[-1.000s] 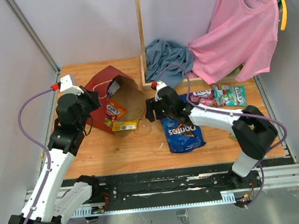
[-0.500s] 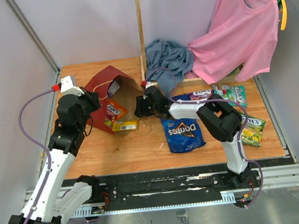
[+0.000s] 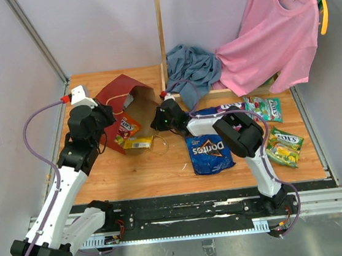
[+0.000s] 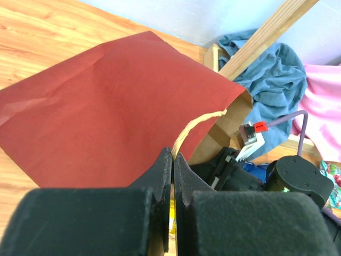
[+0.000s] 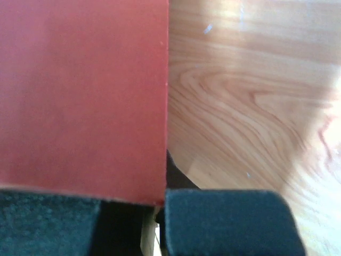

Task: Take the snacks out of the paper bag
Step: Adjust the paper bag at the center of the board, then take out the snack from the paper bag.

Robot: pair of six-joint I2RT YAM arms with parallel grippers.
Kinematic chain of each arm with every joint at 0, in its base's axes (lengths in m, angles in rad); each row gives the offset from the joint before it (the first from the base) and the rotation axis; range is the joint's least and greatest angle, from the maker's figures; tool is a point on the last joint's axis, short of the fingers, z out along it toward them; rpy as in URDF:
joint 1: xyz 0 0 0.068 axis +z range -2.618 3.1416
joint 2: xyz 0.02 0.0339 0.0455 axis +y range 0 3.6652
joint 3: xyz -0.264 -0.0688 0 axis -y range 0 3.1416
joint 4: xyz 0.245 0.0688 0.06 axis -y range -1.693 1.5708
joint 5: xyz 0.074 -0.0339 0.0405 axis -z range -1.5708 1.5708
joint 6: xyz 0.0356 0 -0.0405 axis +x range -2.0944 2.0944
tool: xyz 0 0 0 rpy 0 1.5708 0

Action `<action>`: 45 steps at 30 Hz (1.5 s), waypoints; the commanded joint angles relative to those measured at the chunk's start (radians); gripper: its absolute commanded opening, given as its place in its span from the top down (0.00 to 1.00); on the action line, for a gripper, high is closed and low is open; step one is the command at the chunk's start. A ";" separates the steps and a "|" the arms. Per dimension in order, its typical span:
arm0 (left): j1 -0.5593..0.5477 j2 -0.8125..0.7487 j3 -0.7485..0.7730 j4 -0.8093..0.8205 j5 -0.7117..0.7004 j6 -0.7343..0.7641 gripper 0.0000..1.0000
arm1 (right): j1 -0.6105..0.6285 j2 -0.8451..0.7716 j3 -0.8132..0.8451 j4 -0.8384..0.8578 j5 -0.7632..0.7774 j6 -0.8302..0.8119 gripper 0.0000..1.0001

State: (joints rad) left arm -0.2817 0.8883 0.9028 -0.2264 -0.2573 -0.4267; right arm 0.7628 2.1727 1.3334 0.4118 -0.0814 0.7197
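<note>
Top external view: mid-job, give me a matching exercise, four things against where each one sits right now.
Things:
1. blue Doritos chip bag
2. yellow-green candy packet
3. pink T-shirt
4. small yellow candy packet

Places:
A. at the mouth of the dark-red paper shopping bag
B. hanging at the back right
C. flat near the middle of the wooden table
D. near the table's right edge

Pairs: 1-C, 2-D, 3-B, 4-A
</note>
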 commanded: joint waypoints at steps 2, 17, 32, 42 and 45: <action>0.010 0.035 0.052 -0.005 -0.072 0.026 0.99 | -0.011 0.074 0.150 0.012 0.002 0.031 0.99; 0.014 0.040 0.041 -0.018 -0.201 0.072 0.99 | -0.020 0.117 0.261 -0.041 -0.055 -0.008 0.38; 0.016 -0.009 0.005 -0.005 -0.165 0.064 0.99 | 0.051 -0.257 -0.168 0.040 0.002 -0.010 0.41; 0.016 -0.020 -0.001 -0.004 -0.151 0.063 0.99 | 0.090 -0.084 -0.050 0.062 -0.098 0.086 0.50; 0.016 -0.023 -0.002 -0.004 -0.147 0.064 0.99 | 0.098 -0.049 -0.019 0.046 -0.107 0.105 0.52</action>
State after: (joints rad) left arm -0.2760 0.8879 0.9096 -0.2424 -0.4057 -0.3637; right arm 0.8352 2.0937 1.2488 0.4610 -0.1596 0.7853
